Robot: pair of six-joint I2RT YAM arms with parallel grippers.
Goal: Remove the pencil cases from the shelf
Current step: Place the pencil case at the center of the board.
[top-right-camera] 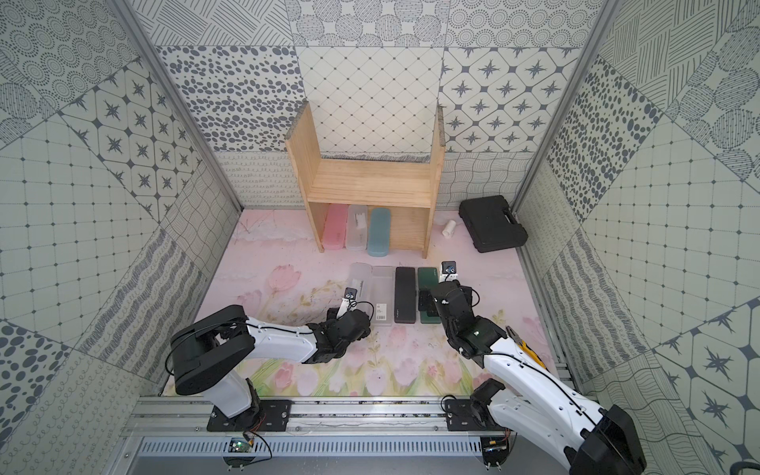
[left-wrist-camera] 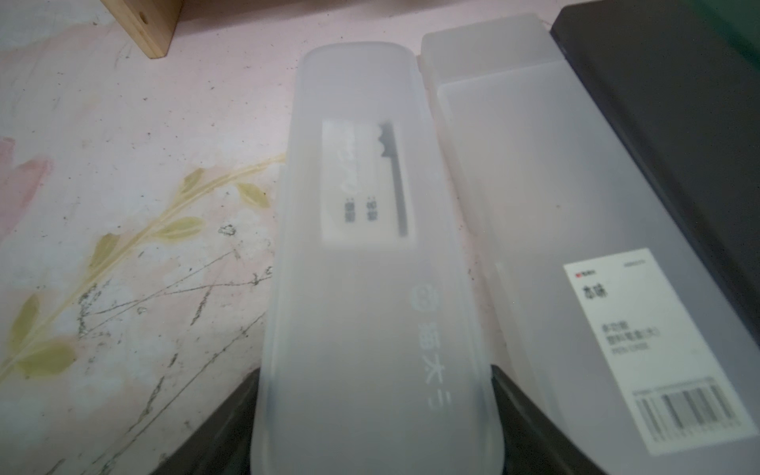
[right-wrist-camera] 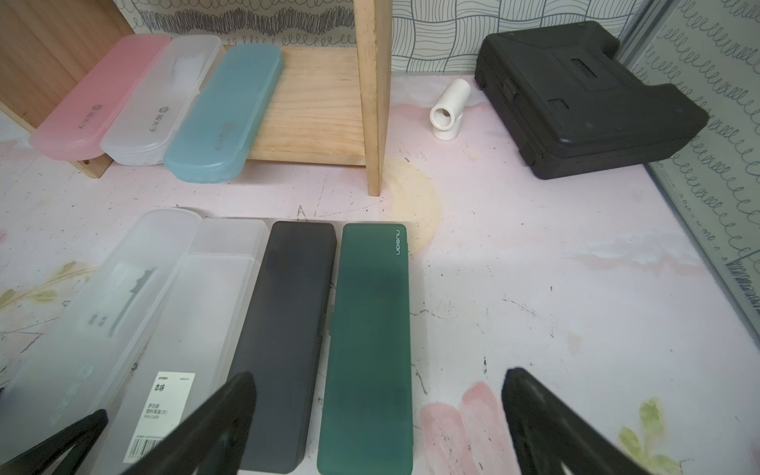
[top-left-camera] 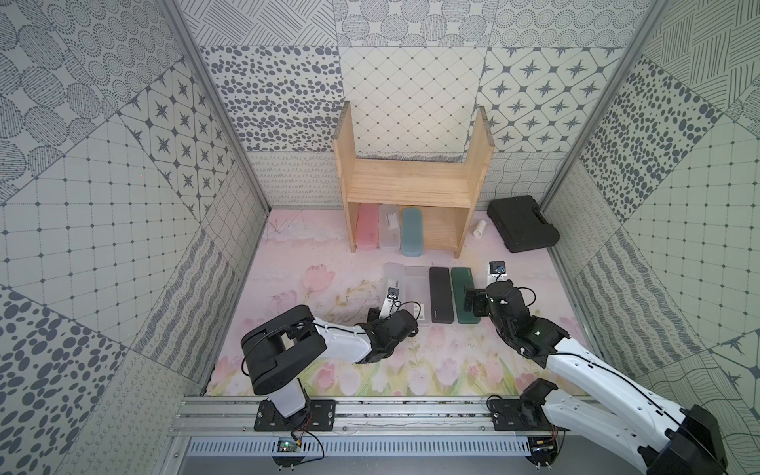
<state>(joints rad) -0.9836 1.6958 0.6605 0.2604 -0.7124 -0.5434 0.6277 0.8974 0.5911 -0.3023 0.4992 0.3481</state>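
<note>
Clasping a frosted case (left-wrist-camera: 370, 267), left gripper (left-wrist-camera: 375, 380); right gripper (right-wrist-camera: 380, 374) (agape) hovers.

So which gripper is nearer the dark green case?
Right: the right gripper hangs open over the dark green case; left gripper grips the rounded frosted case at the row's far end.

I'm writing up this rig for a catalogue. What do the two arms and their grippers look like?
Both the left arm and right arm have glossy white link shells between black joint housings, with a thin black cable running along each. Each wrist carries a small white-mounted black camera. The left gripper and right gripper have matte black, tapering fingers.
</note>
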